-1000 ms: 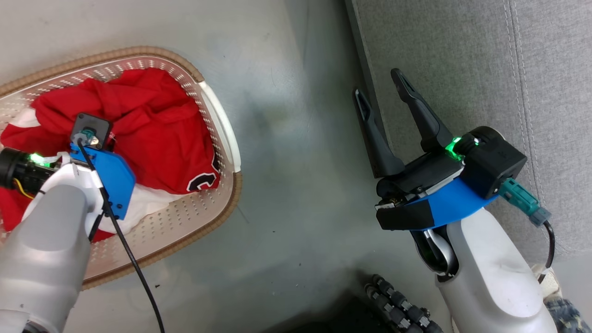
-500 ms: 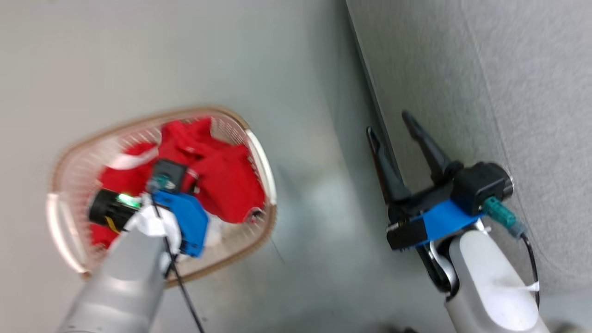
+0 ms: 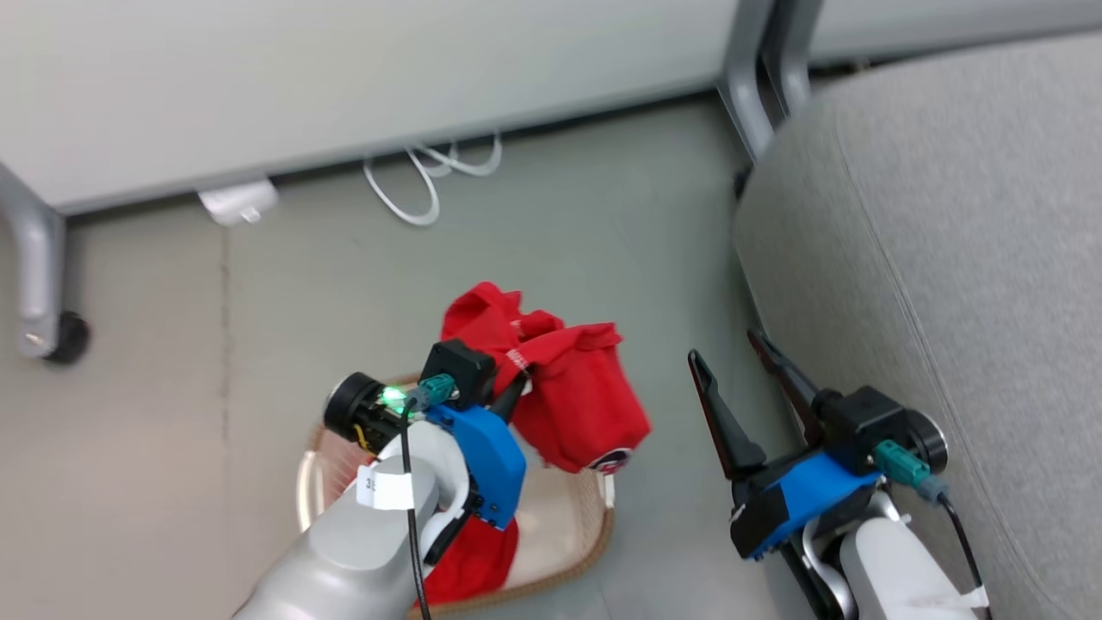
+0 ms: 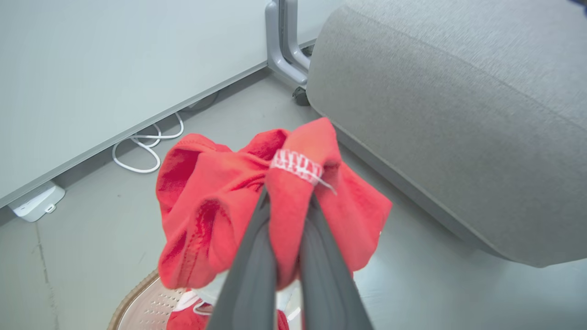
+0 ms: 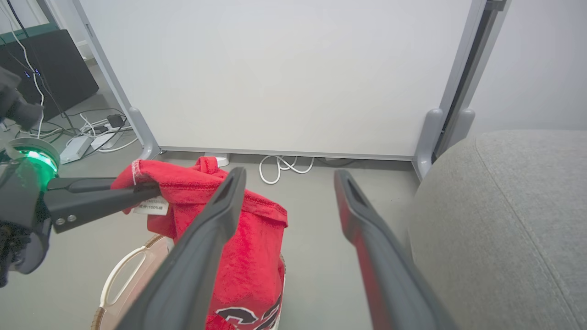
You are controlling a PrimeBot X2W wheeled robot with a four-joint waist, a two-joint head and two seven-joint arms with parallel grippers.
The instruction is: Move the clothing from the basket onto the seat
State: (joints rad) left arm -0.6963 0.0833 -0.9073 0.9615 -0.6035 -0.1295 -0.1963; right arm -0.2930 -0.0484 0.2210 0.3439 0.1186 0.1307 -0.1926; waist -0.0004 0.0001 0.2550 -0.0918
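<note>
Clamping the left hand (image 3: 523, 381) narrowly onto a bunched fold of the clothing (image 3: 577, 400), with both dark fingers pressing the cloth from either side. Gripping close to a strip of white stitching (image 4: 296, 165) and a small white care label (image 5: 151, 206).

Holding that red garment lifted over the basket (image 3: 594, 534), draping in loose folds below the fingers and showing a dark printed mark at its lower edge. Not resolving whether the hem is clear of the brown rim. Observing more red and white cloth lying inside the basket, partly hidden under the left forearm.

Holding the right hand (image 3: 726, 349) spread wide and gripping nothing, fingers pointing up the head view. Hovering it over the floor (image 3: 560, 241), just beside the front edge of the seat (image 3: 947, 258) and to the right of the lifted garment, apart from it.

Noting the basket standing on the grey floor, left of the seat and not touching it. Noting the rounded grey upholstery with its seam running along the seat.

Recording further out: a pale partition panel (image 3: 344, 69) on grey legs, a looped white cable (image 3: 422, 185) lying at its foot, and a black caster (image 3: 65, 337) at far left.
</note>
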